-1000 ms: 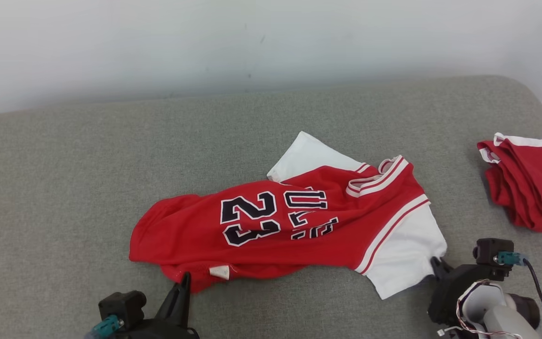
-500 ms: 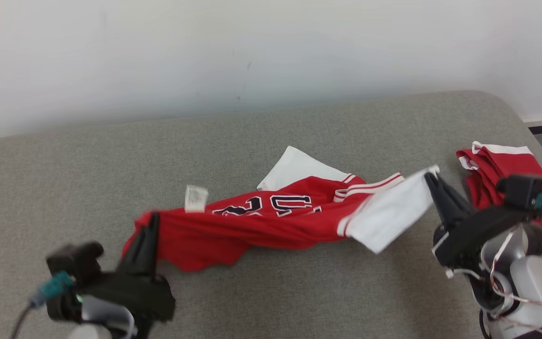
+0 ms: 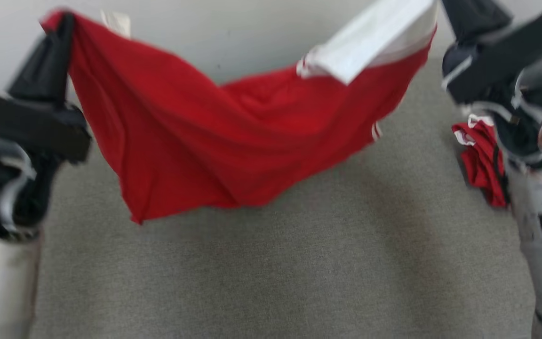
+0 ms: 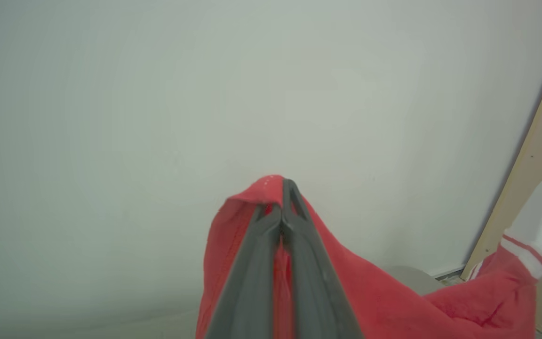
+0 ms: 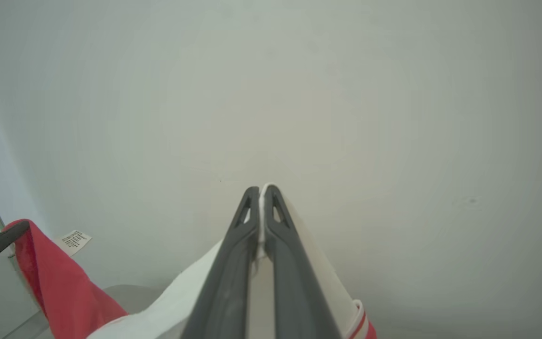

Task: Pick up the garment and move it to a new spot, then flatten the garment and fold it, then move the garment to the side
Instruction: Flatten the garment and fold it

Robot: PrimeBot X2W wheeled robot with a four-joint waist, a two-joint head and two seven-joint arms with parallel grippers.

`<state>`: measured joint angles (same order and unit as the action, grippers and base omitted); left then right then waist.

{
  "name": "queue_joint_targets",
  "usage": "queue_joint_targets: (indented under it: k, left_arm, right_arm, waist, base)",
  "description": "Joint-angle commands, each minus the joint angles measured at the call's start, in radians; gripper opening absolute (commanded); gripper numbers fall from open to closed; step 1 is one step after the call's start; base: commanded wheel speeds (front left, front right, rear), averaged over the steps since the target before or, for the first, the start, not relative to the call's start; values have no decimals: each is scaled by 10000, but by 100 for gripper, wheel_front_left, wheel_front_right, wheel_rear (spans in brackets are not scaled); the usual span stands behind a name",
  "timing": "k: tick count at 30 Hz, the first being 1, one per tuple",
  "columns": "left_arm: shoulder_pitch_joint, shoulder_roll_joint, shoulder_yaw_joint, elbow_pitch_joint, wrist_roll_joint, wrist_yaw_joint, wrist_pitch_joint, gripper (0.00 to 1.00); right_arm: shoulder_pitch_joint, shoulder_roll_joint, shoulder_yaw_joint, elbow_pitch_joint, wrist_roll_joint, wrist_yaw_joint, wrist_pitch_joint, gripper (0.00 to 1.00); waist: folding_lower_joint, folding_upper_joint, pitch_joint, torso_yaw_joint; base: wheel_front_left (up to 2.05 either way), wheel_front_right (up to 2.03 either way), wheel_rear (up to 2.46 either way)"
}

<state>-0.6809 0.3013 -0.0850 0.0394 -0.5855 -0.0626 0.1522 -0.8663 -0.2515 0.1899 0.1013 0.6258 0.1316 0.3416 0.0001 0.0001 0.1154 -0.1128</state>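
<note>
A grey, coarse-woven upholstered surface (image 3: pixel 271 282) is recorded beneath the work. The red jersey (image 3: pixel 214 141), of thin smooth fabric, is held up above it, slung in a sagging curve between both grippers. The left gripper (image 4: pixel 283 188) is clenched on a red hem corner. The right gripper (image 5: pixel 261 192) is clenched on the white sleeve (image 3: pixel 374 37). A second crumpled red garment (image 3: pixel 480 160) lies at the right edge. A small white care label (image 5: pixel 73 239) is noted beside the left grip.
</note>
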Motion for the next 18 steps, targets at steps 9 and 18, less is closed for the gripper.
queue_joint_targets:
  k: [9, 18]
  left_arm:
    - [-4410, 534, 199, 1290, 227, -160, -59, 0]
    - [-7671, 235, 353, 2761, 683, -244, -2288, 0]
  right_arm:
    - [-4475, 878, -614, 2887, -1205, -24, -1183, 0]
    - [-8053, 1843, -3541, 5037, -2751, -24, -4657, 0]
  waist:
    - [-1, -1, 3902, -412]
    - [-1, -1, 5757, -314]
  base:
    - [0, 0, 0]
    - [0, 0, 0]
